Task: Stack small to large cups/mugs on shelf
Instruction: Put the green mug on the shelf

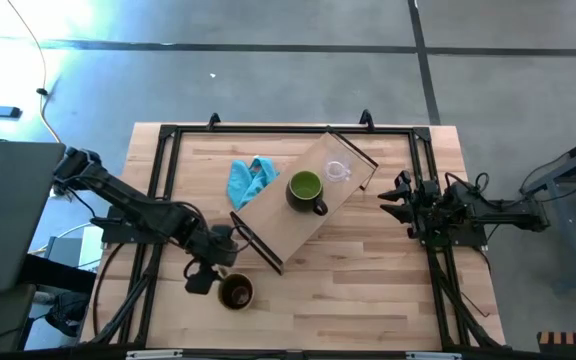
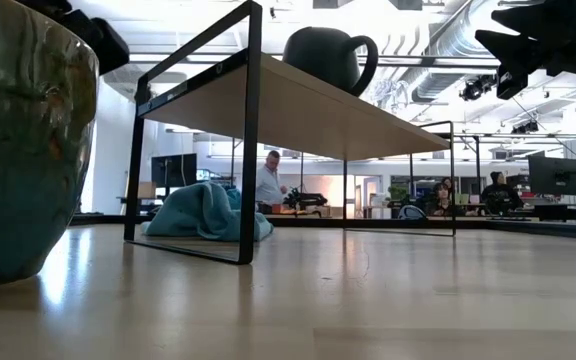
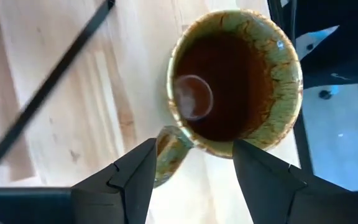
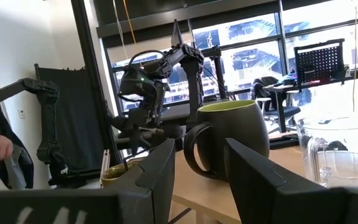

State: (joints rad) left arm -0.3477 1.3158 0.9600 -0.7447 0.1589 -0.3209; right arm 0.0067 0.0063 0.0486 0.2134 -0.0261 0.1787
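The brown mug [image 1: 236, 292] stands upright on the tabletop near its near edge; it fills the left of the low view [image 2: 18, 140]. My left gripper [image 1: 213, 283] hangs open over it, and in the left wrist view [image 3: 193, 146] its fingers straddle the handle [image 3: 168, 152] and the rim beside it. The green mug [image 1: 306, 190] and the clear glass cup [image 1: 338, 172] stand on the light-wood shelf [image 1: 288, 225], which lies slantwise on the table. My right gripper [image 1: 388, 198] waits open at the table's right, facing the green mug [image 4: 229, 134] and the glass cup [image 4: 340, 152].
A blue cloth [image 1: 249, 180] lies on the table by the shelf's far-left side and shows under the shelf [image 2: 208, 212]. Black rails [image 1: 158, 180] frame the tabletop. People sit and stand in the room beyond the table [image 2: 268, 180].
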